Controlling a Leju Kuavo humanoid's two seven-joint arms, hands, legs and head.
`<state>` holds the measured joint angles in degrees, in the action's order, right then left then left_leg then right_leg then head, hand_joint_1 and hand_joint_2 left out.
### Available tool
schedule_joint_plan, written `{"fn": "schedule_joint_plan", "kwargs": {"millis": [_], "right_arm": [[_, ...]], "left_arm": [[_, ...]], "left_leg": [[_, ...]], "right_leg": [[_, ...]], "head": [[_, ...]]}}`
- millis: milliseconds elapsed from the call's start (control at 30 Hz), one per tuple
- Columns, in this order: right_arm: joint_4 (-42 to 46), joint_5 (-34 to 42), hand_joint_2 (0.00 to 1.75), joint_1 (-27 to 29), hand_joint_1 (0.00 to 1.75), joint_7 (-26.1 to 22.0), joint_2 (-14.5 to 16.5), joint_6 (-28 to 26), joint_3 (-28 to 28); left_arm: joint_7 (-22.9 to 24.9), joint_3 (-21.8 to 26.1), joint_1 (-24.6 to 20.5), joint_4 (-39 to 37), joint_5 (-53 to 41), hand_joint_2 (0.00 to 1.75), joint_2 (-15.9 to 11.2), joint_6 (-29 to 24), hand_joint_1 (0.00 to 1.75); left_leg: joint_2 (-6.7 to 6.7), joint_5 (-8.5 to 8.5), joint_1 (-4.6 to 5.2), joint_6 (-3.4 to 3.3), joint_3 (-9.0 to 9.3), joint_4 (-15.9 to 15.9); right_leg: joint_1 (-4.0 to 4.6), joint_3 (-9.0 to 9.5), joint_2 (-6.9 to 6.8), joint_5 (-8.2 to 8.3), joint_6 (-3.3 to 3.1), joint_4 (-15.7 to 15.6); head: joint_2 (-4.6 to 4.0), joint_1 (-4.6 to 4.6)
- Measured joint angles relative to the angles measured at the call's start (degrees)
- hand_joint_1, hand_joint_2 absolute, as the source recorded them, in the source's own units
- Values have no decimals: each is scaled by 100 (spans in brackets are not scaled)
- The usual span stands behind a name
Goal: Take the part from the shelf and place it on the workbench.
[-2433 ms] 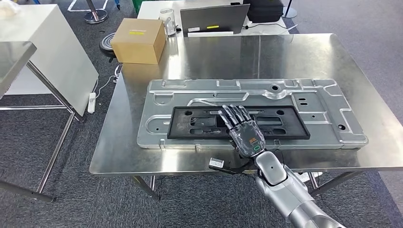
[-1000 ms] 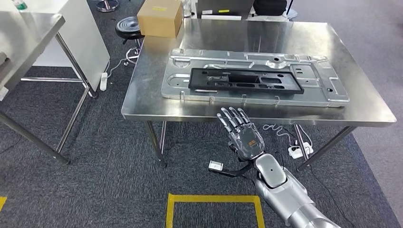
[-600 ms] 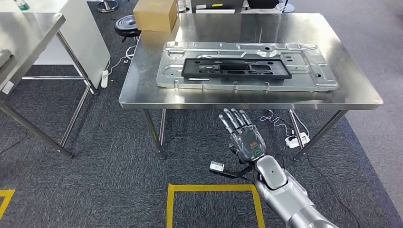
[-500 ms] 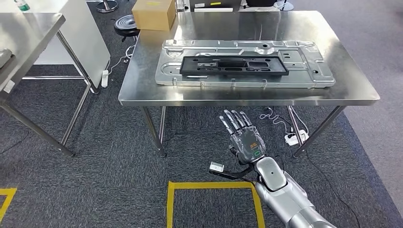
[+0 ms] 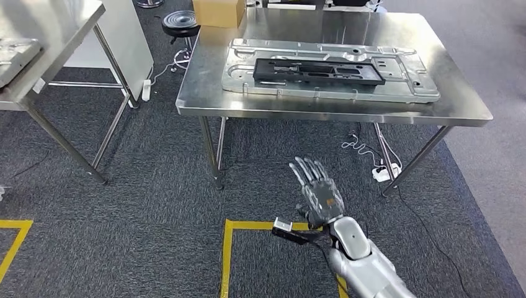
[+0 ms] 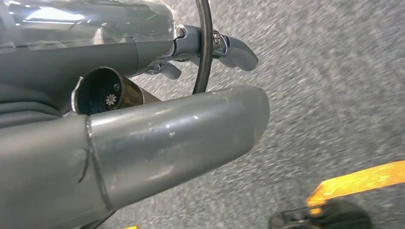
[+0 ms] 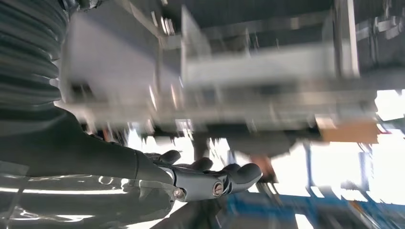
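Backed away from the workbench (image 5: 205, 105), camera shifted; right hand (image 5: 319, 197) fingers (image 5: 308, 169) spread, holding nothing.

You see dark grey carpet (image 5: 155, 205) over the floor, marked with yellow tape (image 5: 227, 248) forming a rectangle outline near you, and another yellow corner (image 5: 15, 239) at the far left. A cardboard box (image 5: 218, 12) sits on the back left corner of the steel surface. A black round stool (image 5: 180, 23) stands just left of it. White cables (image 5: 356, 146) and a power strip (image 5: 381, 173) lie under the right legs. A white cabinet (image 5: 127, 43) stands at left, with a white power strip (image 5: 146, 90) lying on the floor beside it.
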<state>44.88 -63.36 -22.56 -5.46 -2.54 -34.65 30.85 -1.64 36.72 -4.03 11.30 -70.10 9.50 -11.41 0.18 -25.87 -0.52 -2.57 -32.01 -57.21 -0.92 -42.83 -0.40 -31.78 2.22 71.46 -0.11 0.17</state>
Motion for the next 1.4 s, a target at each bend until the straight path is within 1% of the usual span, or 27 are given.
{"fn": "schedule_joint_plan", "kwargs": {"millis": [33,100,133,167,233,267,333,367,433,500,533,567,600,667,733,767,867,900,933,1000,1067,1100,1133,1200,1233,1300,1400], "right_arm": [[-218,295,175,121,0,-81,71,-32,-115],[-720,903,175,373,0,-201,215,-18,-408],[-971,1214,175,480,0,-197,271,80,-585],[-1217,1577,175,581,0,-98,315,290,-792],[-1689,2444,175,815,0,406,365,981,-1310],[-1908,2887,175,954,0,728,381,1362,-1610],[-2293,3534,175,1267,0,1210,415,1883,-2209],[-2451,3714,175,1427,0,1360,432,2005,-2484],[-2715,3945,175,1707,0,1623,488,2139,-2990],[-2892,4065,175,1847,0,1824,562,2189,-3351],[-2953,4093,175,1873,0,1877,597,2194,-3460],[-3014,4114,175,1894,0,1924,630,2196,-3565],[-3068,4126,175,1911,0,1952,656,2197,-3666],[-3153,4139,175,1932,0,1977,704,2198,-3865],[-3207,4148,175,1944,0,1981,736,2199,-4025],[-3225,4154,175,1946,0,1982,744,2200,-4082],[-3264,4172,175,1949,0,1964,747,2185,-4206],[-3271,4173,175,1954,0,1947,748,2167,-4235],[-3280,4172,175,1961,0,1927,750,2147,-4255],[-3300,4171,175,1971,0,1877,759,2116,-4285],[-3317,4173,175,1976,0,1837,766,2102,-4314],[-3323,4173,175,1978,0,1824,768,2097,-4328],[-3327,4173,175,1980,0,1816,770,2094,-4338],[-3332,4173,175,1977,0,1806,769,2092,-4350],[-3334,4173,175,1973,0,1803,769,2091,-4353],[-3338,4173,175,1970,0,1797,773,2091,-4358],[-3353,4169,175,1978,0,1786,789,2091,-4372]], "left_arm": [[1,9,13,0,12,0,1,-12,0],[15,41,41,0,50,0,2,-33,0],[25,62,47,0,71,0,4,-42,0],[34,81,48,0,85,0,10,-54,0],[46,115,37,0,95,0,24,-79,0],[52,127,34,0,93,0,30,-91,0],[75,144,39,0,90,0,33,-102,0],[90,157,53,0,90,0,34,-102,0],[124,193,87,-1,92,0,34,-95,0],[134,227,95,-2,96,0,35,-83,0],[126,239,85,-2,97,0,37,-79,0],[118,251,75,-2,98,0,38,-75,0],[112,260,70,-2,98,0,38,-74,0],[119,275,68,-2,99,0,38,-75,0],[128,281,56,-2,98,0,38,-75,0],[130,281,47,-2,96,0,38,-75,0],[131,284,54,-2,90,0,40,-69,0],[132,286,61,-2,90,0,42,-67,0],[133,289,66,-2,90,0,43,-64,0],[132,292,68,-2,90,0,44,-63,0],[131,298,76,-2,89,0,45,-61,0],[131,302,80,-2,87,0,45,-60,0],[131,305,81,-2,86,0,47,-57,0],[130,308,78,-2,84,0,53,-55,0],[130,309,77,-2,84,0,56,-54,0],[129,312,73,-2,84,0,58,-52,0],[129,316,62,-2,78,0,60,-53,0]], "left_leg": [[-6,67,5,3,-95,-10],[-14,178,16,22,-280,-49],[-15,222,20,35,-357,-76],[-15,262,33,54,-418,-105],[-13,336,42,107,-463,-129],[-14,375,40,140,-461,-120],[-29,441,30,203,-455,-84],[-35,377,25,235,-484,-114],[-38,-71,6,286,-616,-457],[-35,-655,-18,332,-801,-1188],[-35,-768,-22,351,-851,-1521],[-35,-761,-23,367,-844,-1752],[-34,-626,-24,375,-739,-1774],[-32,-331,-25,361,-212,-1198],[-35,-367,-8,323,390,-338],[-37,-458,2,295,553,-72],[-23,-507,7,163,581,99],[-11,-469,0,107,557,112],[5,-427,-6,59,524,124],[32,-362,-2,11,437,118],[59,-317,6,14,361,97],[73,-306,7,21,334,81],[86,-300,6,28,322,63],[118,-304,18,60,312,24],[134,-306,30,89,305,8],[170,-306,52,156,285,-8],[164,-398,41,249,244,-113]], "right_leg": [[1,10,8,-31,4,251],[6,299,16,222,-23,229],[16,584,16,339,-56,-56],[36,928,12,332,-101,-482],[71,1434,-10,157,-164,-1211],[89,1540,-23,79,-182,-1400],[86,1539,-47,126,-218,-1478],[72,1505,-59,182,-252,-1505],[36,1367,-57,324,-327,-1555],[41,1183,-25,469,-358,-1555],[43,1106,-16,526,-351,-1548],[43,1030,-18,579,-341,-1539],[41,963,-23,620,-326,-1522],[34,850,-32,683,-285,-1458],[47,762,-34,724,-233,-1355],[56,732,-37,746,-203,-1316],[55,683,-34,788,-101,-1263],[44,638,-24,696,-69,-1159],[30,551,-10,527,-40,-945],[12,277,10,57,8,-228],[7,129,15,-171,36,295],[7,209,13,-125,37,262],[7,407,7,13,27,-1],[22,913,-50,293,-21,-808],[38,1078,-78,362,-55,-1110],[72,1145,-92,352,-113,-1306],[42,1122,-38,399,-220,-1350]], "head": [[0,-1],[0,-1],[0,-2],[0,-2],[0,-2],[0,0],[0,9],[0,9],[0,5],[0,-2],[0,-2],[0,-2],[0,-2],[0,-3],[0,-3],[0,-2],[0,3],[0,4],[0,4],[0,4],[0,4],[0,4],[0,3],[0,4],[0,3],[0,2],[0,0]]}}
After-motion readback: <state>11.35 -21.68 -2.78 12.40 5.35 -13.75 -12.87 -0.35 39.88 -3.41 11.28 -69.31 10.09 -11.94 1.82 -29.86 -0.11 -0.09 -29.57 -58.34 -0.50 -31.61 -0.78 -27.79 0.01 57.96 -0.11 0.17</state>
